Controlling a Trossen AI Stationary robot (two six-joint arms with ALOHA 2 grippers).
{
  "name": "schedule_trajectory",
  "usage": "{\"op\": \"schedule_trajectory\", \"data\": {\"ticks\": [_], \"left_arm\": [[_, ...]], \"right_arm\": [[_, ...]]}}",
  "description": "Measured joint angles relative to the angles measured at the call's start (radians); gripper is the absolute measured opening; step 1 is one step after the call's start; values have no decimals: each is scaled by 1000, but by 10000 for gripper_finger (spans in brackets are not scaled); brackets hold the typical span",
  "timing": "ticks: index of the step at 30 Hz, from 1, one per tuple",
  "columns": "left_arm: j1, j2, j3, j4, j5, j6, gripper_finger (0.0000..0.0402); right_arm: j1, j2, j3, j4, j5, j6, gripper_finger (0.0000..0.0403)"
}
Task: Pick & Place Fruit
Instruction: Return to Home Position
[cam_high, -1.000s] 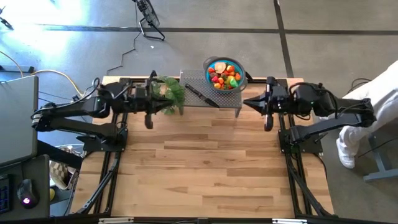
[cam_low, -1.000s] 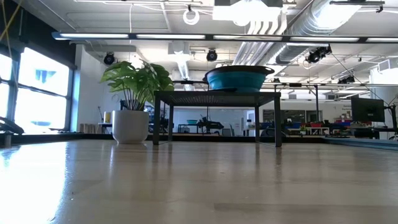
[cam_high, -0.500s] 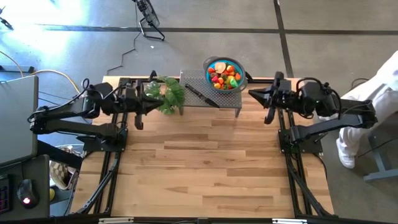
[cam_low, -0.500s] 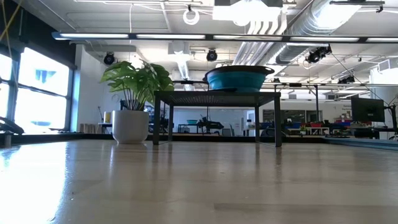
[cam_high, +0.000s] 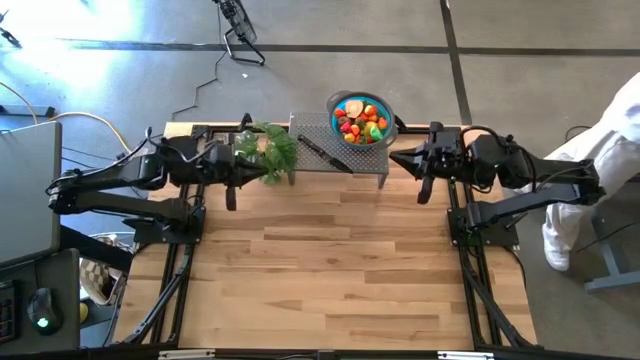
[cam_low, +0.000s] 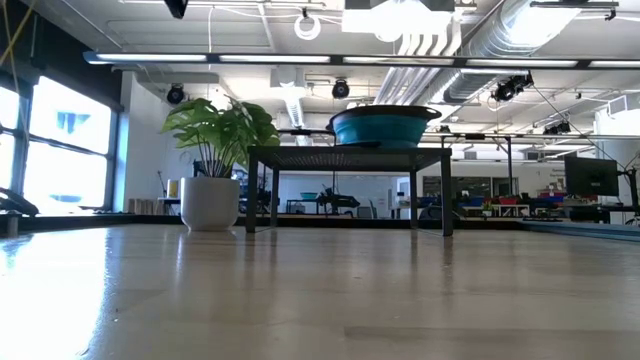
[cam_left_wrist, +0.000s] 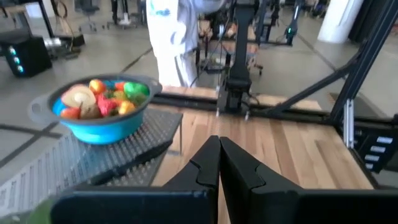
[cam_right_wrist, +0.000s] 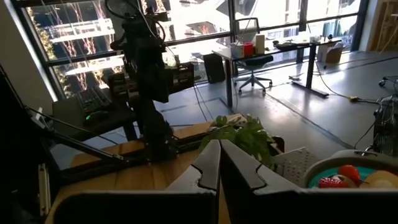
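Note:
The fruit (cam_high: 360, 120), small red, yellow, green and orange pieces, lies heaped in a blue bowl (cam_high: 385, 113). The bowl stands on a perforated metal stand (cam_high: 312, 128) at the table's far edge. The left wrist view shows the fruit (cam_left_wrist: 102, 98) in the bowl (cam_left_wrist: 93, 124); the right wrist view shows it (cam_right_wrist: 348, 177) too. My left gripper (cam_high: 252, 166) hovers shut above the potted plant, left of the stand, pointing level toward the table's right. My right gripper (cam_high: 398, 160) hovers shut just right of the stand, pointing left. Neither holds anything.
A leafy potted plant (cam_high: 270, 152) stands left of the stand, and a black-handled knife (cam_high: 322, 153) lies on the stand. A person in white (cam_high: 600, 160) stands beyond the table's right edge. Bare wooden table (cam_high: 320, 260) lies nearer the front.
My left gripper has sunk a little and tipped its nose down; a dark part of that arm now shows at the top edge of the low view. My right gripper has rolled slightly about its own line. Both stay shut, and the fruit has not moved.

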Motion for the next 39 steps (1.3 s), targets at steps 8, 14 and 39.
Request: {"op": "schedule_trajectory", "data": {"ticks": [8,14,39], "left_arm": [[0,8,0,18,-2,-8,6],[0,11,0,23,-2,20,6],[0,-83,0,-115,75,18,6]], "right_arm": [[0,3,0,-27,2,-74,3],[0,3,0,-58,-9,-31,3],[0,-174,-228,116,-184,25,3]]}}
